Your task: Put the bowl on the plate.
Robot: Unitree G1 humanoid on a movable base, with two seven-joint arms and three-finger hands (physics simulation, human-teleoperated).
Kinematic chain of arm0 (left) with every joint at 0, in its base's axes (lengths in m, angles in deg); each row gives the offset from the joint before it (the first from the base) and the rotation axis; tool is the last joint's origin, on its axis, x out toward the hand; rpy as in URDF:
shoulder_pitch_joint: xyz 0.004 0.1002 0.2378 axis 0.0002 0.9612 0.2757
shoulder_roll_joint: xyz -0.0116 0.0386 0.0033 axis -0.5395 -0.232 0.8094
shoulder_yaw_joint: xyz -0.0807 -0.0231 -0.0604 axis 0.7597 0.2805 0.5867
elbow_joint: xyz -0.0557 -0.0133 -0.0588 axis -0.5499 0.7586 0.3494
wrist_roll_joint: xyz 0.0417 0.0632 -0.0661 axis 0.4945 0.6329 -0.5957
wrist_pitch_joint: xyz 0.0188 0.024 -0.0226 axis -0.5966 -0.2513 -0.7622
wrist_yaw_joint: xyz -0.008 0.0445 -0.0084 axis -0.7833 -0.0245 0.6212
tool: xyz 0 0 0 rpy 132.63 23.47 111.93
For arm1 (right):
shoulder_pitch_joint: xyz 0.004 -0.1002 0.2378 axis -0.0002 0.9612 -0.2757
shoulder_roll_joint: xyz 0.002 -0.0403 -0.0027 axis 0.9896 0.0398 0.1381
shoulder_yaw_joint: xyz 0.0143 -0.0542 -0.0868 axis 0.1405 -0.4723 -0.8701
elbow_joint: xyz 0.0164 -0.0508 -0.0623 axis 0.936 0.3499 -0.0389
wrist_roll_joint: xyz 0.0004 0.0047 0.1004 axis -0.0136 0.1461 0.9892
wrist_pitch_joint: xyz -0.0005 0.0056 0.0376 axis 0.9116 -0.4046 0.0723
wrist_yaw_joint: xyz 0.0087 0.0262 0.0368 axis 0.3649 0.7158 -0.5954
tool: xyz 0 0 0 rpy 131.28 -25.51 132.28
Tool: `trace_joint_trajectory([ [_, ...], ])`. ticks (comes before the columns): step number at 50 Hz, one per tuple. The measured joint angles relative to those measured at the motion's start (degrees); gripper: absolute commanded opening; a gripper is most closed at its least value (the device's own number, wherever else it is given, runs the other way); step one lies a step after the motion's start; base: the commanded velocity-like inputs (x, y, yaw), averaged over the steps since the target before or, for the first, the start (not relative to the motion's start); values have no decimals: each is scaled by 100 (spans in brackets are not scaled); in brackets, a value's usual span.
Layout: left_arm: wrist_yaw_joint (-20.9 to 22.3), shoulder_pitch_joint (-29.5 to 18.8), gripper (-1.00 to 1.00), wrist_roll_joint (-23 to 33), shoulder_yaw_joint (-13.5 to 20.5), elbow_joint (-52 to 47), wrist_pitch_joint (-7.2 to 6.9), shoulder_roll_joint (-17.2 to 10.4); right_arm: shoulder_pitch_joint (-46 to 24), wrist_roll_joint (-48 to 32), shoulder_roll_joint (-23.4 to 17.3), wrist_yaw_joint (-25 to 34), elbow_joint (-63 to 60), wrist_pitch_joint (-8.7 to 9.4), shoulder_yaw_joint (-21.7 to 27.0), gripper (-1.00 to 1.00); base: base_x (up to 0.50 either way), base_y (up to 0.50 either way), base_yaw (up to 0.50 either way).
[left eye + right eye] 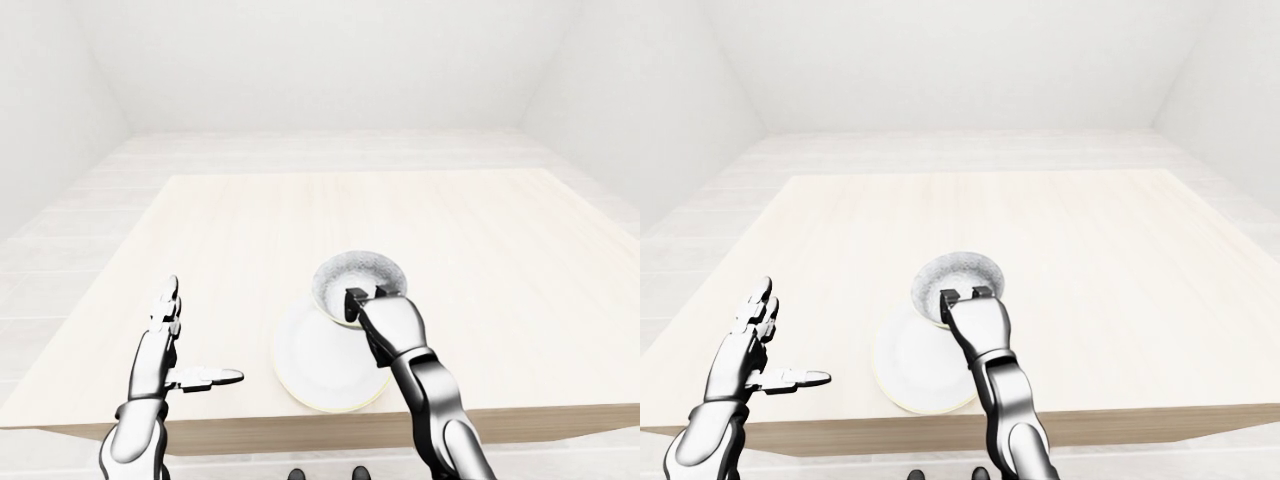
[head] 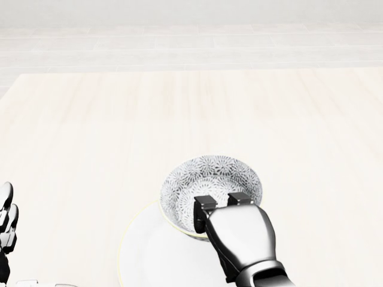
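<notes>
- Bowl (image 2: 209,179), patterned grey and white, is in our right hand (image 2: 239,236), and in the head view it overlaps the upper right part of the plate (image 2: 149,254).
- We cannot tell whether the bowl's base touches the plate or hangs just above it.
- Our right hand grasps the bowl by the rim nearest the bottom of the head view. Two dark fingertips (image 2: 204,206) hook over that rim into the bowl, and the thumb is hidden.
- The plate is plain white with a pale yellow edge. Its left half and lower part show past the bowl and the hand.
- In the left-eye view the plate lies near the table's (image 1: 520,260) bottom edge, with only a narrow strip of wood between its rim and that edge.
- Our left hand (image 1: 160,345) is released, with its fingers straight and its thumb pointing right. It sits over the table's lower left part, well apart from the plate.
- A broad stretch of light wood runs from the bowl up to the table's top edge, and wide margins lie to the bowl's left and right.
- Pale tiled floor (image 2: 179,42) lies beyond the top edge, with white walls (image 1: 300,60) behind it.
</notes>
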State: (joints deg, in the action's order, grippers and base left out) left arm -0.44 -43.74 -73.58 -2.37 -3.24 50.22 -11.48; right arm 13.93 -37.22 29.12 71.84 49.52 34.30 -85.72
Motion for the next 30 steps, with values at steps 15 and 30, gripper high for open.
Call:
trace_joint_trajectory([
  [15,-4,16,100,-14,1,21,39,8,133,61,-1,-463,318,0,-472,-100,0,0,0],
  [30,-21,-14,100,-8,-19,45,34,0,302,175,-56,-780,502,0,-807,-100,0,0,0],
])
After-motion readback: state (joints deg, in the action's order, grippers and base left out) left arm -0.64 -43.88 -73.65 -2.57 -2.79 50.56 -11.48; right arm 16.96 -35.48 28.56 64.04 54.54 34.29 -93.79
